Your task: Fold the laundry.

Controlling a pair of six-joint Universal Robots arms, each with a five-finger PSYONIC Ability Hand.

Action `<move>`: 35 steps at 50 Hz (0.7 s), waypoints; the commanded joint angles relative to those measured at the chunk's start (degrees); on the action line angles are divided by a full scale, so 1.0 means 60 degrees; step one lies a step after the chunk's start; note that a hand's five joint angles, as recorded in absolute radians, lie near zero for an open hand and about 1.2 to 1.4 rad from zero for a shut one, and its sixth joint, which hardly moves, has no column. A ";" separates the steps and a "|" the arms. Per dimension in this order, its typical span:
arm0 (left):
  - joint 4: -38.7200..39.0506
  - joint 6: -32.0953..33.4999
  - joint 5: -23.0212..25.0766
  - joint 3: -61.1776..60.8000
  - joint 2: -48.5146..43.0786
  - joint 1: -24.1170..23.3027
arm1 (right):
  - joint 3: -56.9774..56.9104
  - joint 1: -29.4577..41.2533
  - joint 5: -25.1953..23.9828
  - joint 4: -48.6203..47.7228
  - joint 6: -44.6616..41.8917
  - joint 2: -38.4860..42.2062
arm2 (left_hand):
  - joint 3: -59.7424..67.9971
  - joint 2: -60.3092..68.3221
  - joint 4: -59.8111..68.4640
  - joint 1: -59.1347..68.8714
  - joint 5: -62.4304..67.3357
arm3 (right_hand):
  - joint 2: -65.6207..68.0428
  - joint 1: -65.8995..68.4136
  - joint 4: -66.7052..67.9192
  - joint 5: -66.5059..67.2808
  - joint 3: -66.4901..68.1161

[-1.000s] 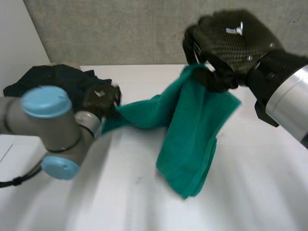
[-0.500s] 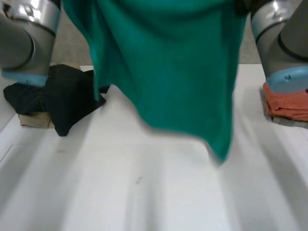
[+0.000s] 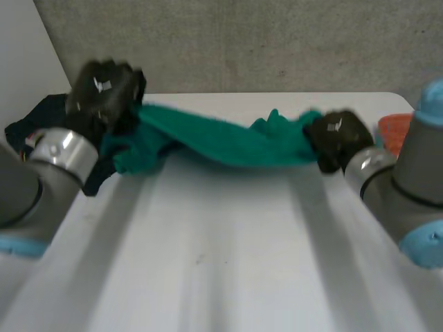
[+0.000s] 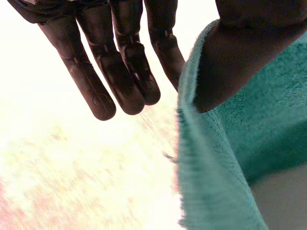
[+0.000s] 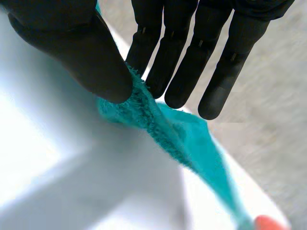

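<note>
Stretched across mid-frame, the teal towel (image 3: 221, 142) is pinched at each end by the left hand (image 3: 104, 91) and right hand (image 3: 336, 135); either shallow pinch could be lost under tension.

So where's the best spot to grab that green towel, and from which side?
By its two ends, each from its own outer side, probably. The towel is stretched as a band between the left hand and right hand, each pinching a thin edge between thumb and fingers. The middle is stretched smooth, so a grip there would likely spoil the fold.
</note>
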 commanded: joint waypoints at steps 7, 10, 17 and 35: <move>-0.0147 0.0914 0.0488 -0.1572 0.1450 -0.0380 | 0.0631 -0.0302 -0.0104 -0.0014 0.1288 0.0750 | 0.1950 0.1906 0.1872 0.2268 0.2423 | -0.8951 -0.8383 -0.9195 -0.8912 -0.9099; -0.0308 0.0885 0.0473 -0.1280 0.1683 -0.0643 | 0.0923 -0.0303 -0.0060 0.0044 0.2297 0.0445 | 0.1950 0.1906 0.1872 0.2268 0.2423 | -0.9343 -0.8776 -0.9587 -0.9304 -0.9491; -0.0674 0.0856 0.0400 -0.0401 0.1890 -0.0923 | 0.1862 -0.0244 -0.0177 -0.0014 0.3516 -0.0875 | 0.1950 0.1906 0.1872 0.2268 0.2423 | -0.9528 -0.8960 -0.9771 -0.9488 -0.9676; -0.1949 0.0461 0.0327 0.2149 0.1846 -0.1831 | 0.0751 0.2187 0.0524 -0.1756 0.6769 0.1421 | 0.1950 0.1906 0.1872 0.2268 0.2423 | -0.9528 -0.8960 -0.9771 -0.9488 -0.9676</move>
